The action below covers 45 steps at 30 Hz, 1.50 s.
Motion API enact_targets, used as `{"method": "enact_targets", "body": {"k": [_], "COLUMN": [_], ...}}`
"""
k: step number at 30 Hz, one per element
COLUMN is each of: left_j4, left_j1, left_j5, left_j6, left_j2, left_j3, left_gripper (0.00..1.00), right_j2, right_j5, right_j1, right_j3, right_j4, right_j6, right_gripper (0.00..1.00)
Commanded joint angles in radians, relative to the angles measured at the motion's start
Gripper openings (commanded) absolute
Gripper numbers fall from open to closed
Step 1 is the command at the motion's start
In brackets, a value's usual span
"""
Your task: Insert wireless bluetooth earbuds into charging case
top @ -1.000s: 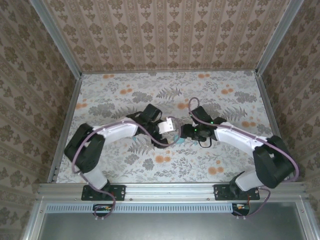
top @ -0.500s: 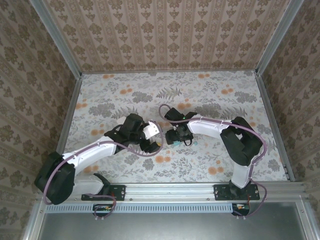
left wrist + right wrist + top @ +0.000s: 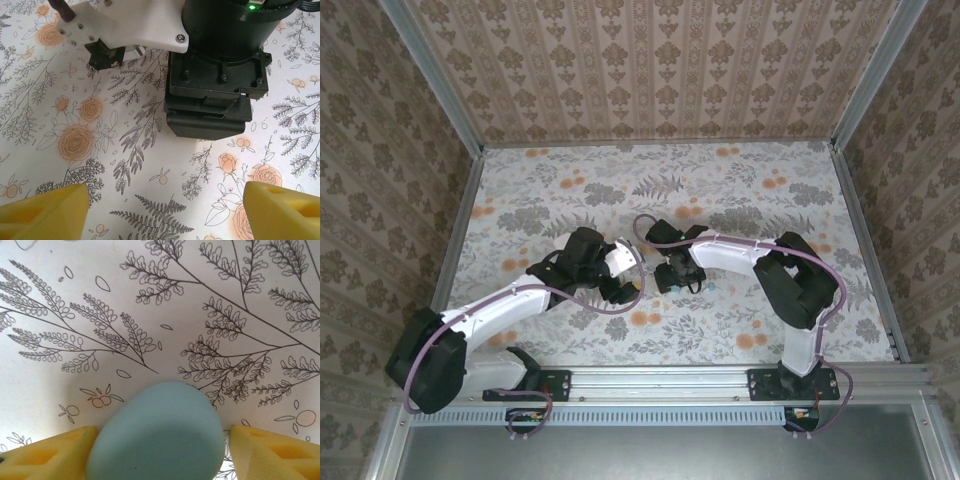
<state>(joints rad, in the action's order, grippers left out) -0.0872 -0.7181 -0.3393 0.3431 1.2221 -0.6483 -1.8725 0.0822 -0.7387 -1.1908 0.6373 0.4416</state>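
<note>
Teal charging case on desk [image 3: 45,385], bracketed by right gripper [image 3: 162,452] fingertips; clamped or not cannot be told. Left gripper [image 3: 165,210] released, empty, held left of case, farther off.

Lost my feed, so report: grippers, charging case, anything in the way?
Left gripper open, empty. Right gripper open, straddling teal-blue charging case on table. No blockage seen.

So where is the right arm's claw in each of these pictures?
Top view: right claw, mid-table.
Left wrist view: its black body, upper right.
Right wrist view: its yellow fingers in the bottom corners, flanking a pale blue rounded piece.
Shared landmark: the fern-and-flower table cover.
</note>
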Motion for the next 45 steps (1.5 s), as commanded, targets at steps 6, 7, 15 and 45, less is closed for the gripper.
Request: {"method": "enact_targets", "body": {"k": [6, 7, 15, 45], "left_j4": [0.02, 0.02, 0.03, 0.774], "left_j1": [0.005, 0.005, 0.017, -0.123], "left_j5": [-0.007, -0.007, 0.008, 0.089], "left_j6": [-0.012, -0.012, -0.118, -0.405], "left_j2": [-0.019, -0.019, -0.04, -0.137], "left_j3": [0.016, 0.017, 0.011, 0.088], "left_gripper": [0.81, 0.81, 0.81, 0.76], "right_j2": [-0.028, -0.028, 0.028, 0.632], "right_j5": [-0.047, -0.055, -0.064, -0.254], "right_j1": [-0.007, -0.006, -0.004, 0.033], "right_j3": [-0.054, -0.056, -0.032, 0.117], "right_j4": [0.007, 0.007, -0.034, -0.439], "right_j6": [0.001, 0.003, 0.048, 0.641], "right_gripper": [0.58, 0.57, 0.47, 0.44]}}
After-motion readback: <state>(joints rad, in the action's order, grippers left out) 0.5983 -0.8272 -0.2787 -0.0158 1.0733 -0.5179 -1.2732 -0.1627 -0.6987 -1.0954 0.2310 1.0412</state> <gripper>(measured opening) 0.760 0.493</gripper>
